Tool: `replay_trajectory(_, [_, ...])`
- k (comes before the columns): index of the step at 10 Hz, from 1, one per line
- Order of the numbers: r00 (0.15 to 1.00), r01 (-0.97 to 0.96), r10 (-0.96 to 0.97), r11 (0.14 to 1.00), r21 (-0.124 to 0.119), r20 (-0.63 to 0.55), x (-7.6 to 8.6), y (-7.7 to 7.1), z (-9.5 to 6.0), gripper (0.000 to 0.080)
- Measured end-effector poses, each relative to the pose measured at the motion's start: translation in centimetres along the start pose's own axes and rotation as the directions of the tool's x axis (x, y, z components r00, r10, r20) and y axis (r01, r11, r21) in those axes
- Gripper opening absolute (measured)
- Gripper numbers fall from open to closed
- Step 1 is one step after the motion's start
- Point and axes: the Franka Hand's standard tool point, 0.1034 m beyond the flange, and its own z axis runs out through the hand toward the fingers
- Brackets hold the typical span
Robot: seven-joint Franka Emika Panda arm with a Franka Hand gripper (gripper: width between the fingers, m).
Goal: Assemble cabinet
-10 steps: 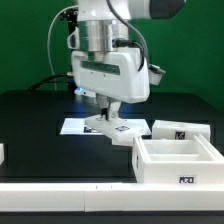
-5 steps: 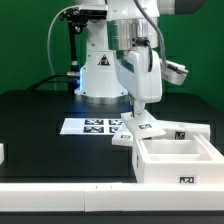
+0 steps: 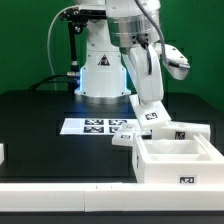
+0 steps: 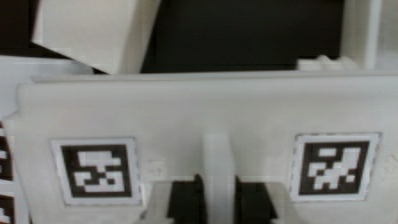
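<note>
End effector [image 3: 146, 101] clamped on a white panel [image 3: 153, 113] just above the open box [image 3: 178, 160], long axis tilted down toward it. I can't see the fingertips.

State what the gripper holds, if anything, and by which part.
The gripper is shut on a white tagged panel of the cabinet. It grips the panel at its upper edge, and the panel hangs tilted below the fingers.

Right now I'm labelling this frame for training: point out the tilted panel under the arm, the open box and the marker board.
panel [image 3: 146, 105], exterior view, white face above its tag.
open box [image 3: 158, 172], exterior view, front wall left of its tag.
marker board [image 3: 90, 126], exterior view, printed tags left of middle.
</note>
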Motion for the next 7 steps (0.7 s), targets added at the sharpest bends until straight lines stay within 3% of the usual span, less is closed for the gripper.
replay_trajectory(1, [1.0,-0.005,0.005,0.999,-0.044,0.003,-0.5,0.1,0.9,0.0062])
replay_trajectory(3, [1.0,0.003,-0.003,0.999,-0.035,0.003,-0.3,-0.1,0.7,0.0062])
replay_trajectory(5, [1.0,0.007,-0.007,0.999,-0.047,0.003,-0.3,0.1,0.7,0.0062])
replay_trajectory(6, [0.999,0.044,-0.045,0.987,-0.157,-0.007,-0.3,1.1,-0.4,0.0062])
replay_trajectory(7, [0.998,0.065,-0.069,0.973,-0.22,-0.013,-0.6,1.0,-0.9,0.0062])
